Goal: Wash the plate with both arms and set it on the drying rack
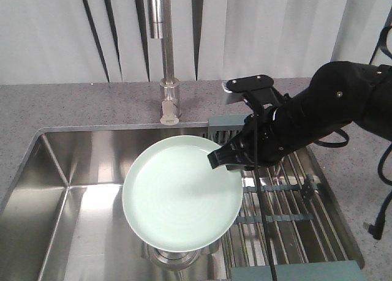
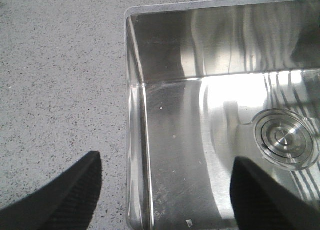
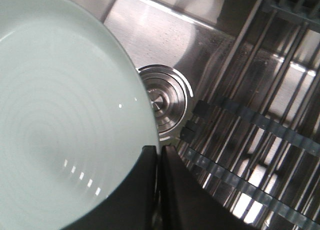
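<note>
R gripper (image 3: 158, 162) was pinched tight on the right rim of the plate (image 1: 177, 201), black fingers (image 3: 142, 190) either side of the edge. The plate hung tilted in mid-air over the sink (image 1: 79, 152), above the drain (image 3: 162, 102), w/ its right edge just beside the drying rack (image 1: 294, 189) and not resting on it. R arm (image 1: 331, 103) reached in across the rack from the right. L gripper (image 2: 167, 160) was spread wide w/ nothing between its ribbed black fingers (image 2: 65, 195), over the sink's left edge where steel met speckled grey countertop (image 2: 60, 64). Basin to the left of the plate was open room; the faucet (image 1: 166, 60) stood behind it. Plate: smooth pale mint, round, low rim, faint concentric rings. Rack: parallel steel rods w/ grey-blue cross bars.
</note>
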Motion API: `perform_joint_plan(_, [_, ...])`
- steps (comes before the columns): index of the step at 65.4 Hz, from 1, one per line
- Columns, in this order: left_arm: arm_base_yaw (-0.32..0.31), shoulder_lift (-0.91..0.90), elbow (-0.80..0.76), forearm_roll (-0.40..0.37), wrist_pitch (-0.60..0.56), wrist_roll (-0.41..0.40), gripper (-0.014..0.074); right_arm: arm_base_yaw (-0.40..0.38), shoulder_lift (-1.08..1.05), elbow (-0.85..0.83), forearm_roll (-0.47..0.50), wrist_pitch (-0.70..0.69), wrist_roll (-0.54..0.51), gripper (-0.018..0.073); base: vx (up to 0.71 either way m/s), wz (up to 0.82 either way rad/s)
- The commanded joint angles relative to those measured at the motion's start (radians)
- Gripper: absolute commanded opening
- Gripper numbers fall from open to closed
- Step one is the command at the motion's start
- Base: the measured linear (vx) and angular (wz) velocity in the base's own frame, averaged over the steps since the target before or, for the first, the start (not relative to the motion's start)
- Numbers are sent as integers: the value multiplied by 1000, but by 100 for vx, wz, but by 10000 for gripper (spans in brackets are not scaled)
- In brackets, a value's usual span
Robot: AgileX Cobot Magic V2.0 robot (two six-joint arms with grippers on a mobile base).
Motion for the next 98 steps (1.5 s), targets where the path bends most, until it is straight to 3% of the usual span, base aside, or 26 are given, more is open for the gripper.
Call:
perform_joint_plan(1, [-7,7,-24,5,-59,-4,501,24,-41,-26,22,-68,14,-1,0,0])
perform_joint_plan(17, [-7,7,-24,5,-59,-4,501,69,-9,-60,39,-92,28,-1,0,0])
perform_joint_plan(44, [-7,7,-24,5,-59,-4,501,96,162,-318,0,-27,28,-1,0,0])
perform_joint_plan(73, [-7,7,-24,5,-57,-4,501,1,307,-594,-18,73,9,-1,0,0])
perform_joint_plan(98, [-7,7,-24,5,-57,-4,501,-99,306,-612,-41,124,9,-1,0,0])
